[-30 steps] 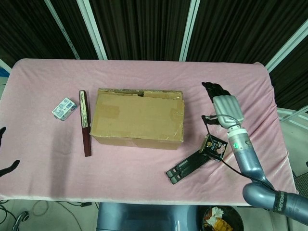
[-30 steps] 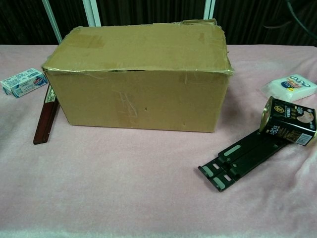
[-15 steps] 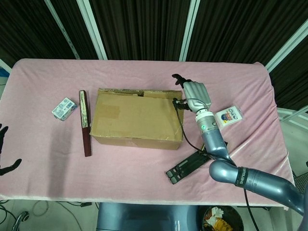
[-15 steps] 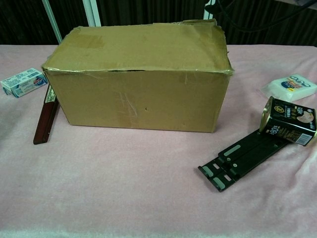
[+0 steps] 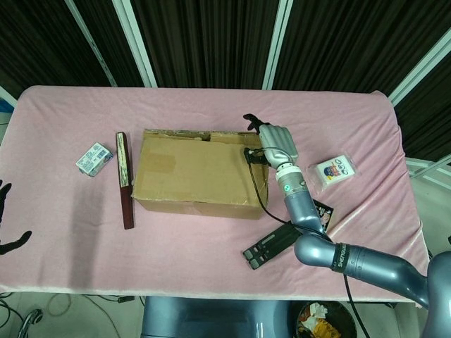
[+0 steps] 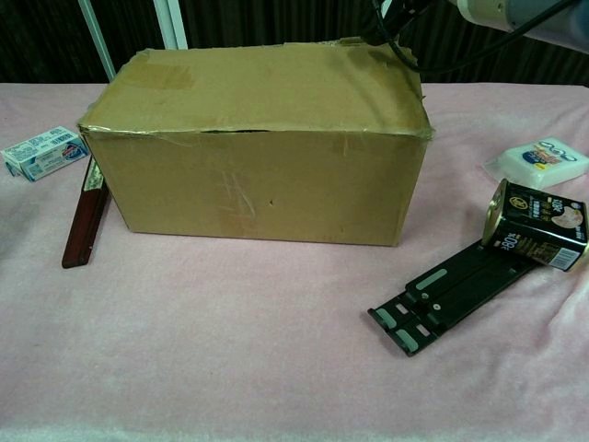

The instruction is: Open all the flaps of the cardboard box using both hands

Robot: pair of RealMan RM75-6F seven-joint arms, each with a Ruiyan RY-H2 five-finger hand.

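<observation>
The brown cardboard box (image 5: 201,172) lies in the middle of the pink table with its top flaps down; the chest view shows its front face (image 6: 258,189). My right hand (image 5: 272,141) hovers at the box's right end, by the far right corner of the top. Its fingers are bent to the left and hold nothing. In the chest view part of the dark right hand, the forearm (image 6: 515,14) and a cable show at the top edge. My left hand (image 5: 5,218) shows only as dark fingertips, spread apart, at the left edge of the frame, well clear of the box.
A dark red flat stick (image 5: 125,179) and a small blue-white carton (image 5: 94,158) lie left of the box. To its right are a black folding stand (image 5: 273,246), a dark can (image 6: 534,226) and a white tissue pack (image 5: 334,169).
My right hand has swept left from the open table right of the box to the box's right end, uncovering the tissue pack. The box and the left hand have not moved.
</observation>
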